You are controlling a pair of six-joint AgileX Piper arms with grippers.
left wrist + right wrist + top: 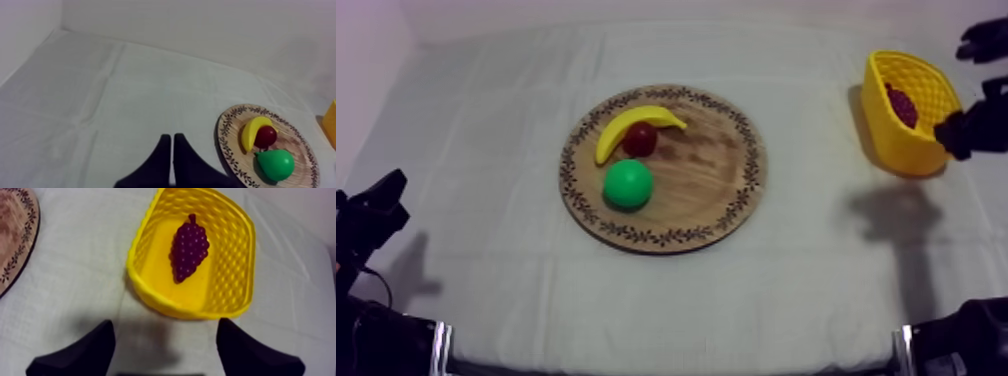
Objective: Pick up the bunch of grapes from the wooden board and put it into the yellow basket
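Grapes point(901, 104) lie in the yellow basket point(892, 150) at the frame's upper right, right tool point(165, 325) apart and empty just beside it, left tool point(172, 137) pressed together well away, so lifting off without nudging that basket seems wisest.

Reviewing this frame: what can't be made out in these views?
Top view: the yellow basket's wall hides much of the bunch of grapes.
Left wrist view: the edge leaves a yellow sliver of the basket; the small red fruit covers part of the banana.
Right wrist view: the edge cuts off most of the wooden board.
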